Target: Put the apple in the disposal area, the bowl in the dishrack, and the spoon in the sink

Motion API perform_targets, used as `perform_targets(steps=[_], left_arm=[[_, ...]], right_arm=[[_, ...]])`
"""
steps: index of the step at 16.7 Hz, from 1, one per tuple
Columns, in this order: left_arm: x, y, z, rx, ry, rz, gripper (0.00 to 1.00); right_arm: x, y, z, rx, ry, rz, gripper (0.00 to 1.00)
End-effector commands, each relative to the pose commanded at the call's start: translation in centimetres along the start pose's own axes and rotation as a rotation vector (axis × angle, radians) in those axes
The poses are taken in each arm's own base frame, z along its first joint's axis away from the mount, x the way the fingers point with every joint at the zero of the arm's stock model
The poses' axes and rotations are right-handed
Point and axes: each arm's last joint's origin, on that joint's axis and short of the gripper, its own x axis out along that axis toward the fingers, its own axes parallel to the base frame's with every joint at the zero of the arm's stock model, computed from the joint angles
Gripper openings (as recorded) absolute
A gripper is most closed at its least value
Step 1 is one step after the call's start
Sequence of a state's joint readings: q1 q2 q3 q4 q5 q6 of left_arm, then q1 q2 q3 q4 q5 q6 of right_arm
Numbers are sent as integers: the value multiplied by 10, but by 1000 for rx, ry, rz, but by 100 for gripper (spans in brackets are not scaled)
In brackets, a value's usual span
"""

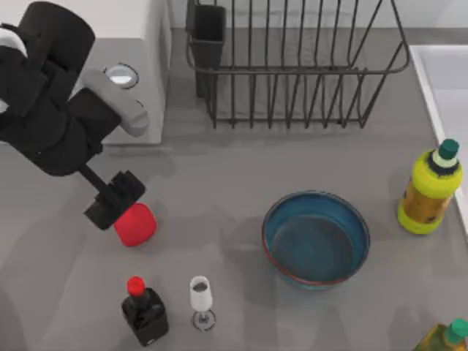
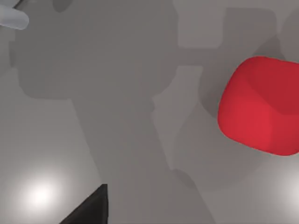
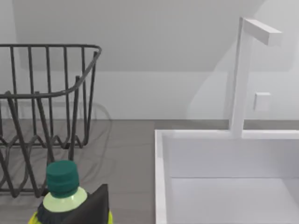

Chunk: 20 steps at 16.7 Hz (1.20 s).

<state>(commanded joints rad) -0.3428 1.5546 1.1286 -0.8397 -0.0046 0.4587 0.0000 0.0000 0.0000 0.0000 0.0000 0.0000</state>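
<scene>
On the table's left side, our left gripper (image 1: 115,205) hovered against the apple (image 1: 136,224); we couldn't tell its finger state.

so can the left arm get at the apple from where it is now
Probably yes. The left gripper hangs right at the apple, on its upper-left side in the top view, with bare table all around it. The black bottle and the glass stand well clear.

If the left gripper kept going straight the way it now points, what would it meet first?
The left gripper slants down toward the table beside the apple, at the top view's left. Going on, it would most likely meet the apple first, or the table just beside it; depth is unclear.
</scene>
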Motion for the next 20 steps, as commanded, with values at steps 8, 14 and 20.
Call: perform_targets(steps=[8,14,20], left_arm=[[62,-6,48,180,256,-154,100],[67,-6,45,178,258,-155,100],[121,-14,32,179,249,-150,100]], right_arm=[[0,0,0,0,0,0,100],[0,0,0,0,0,0,100],[0,0,0,0,0,0,100]])
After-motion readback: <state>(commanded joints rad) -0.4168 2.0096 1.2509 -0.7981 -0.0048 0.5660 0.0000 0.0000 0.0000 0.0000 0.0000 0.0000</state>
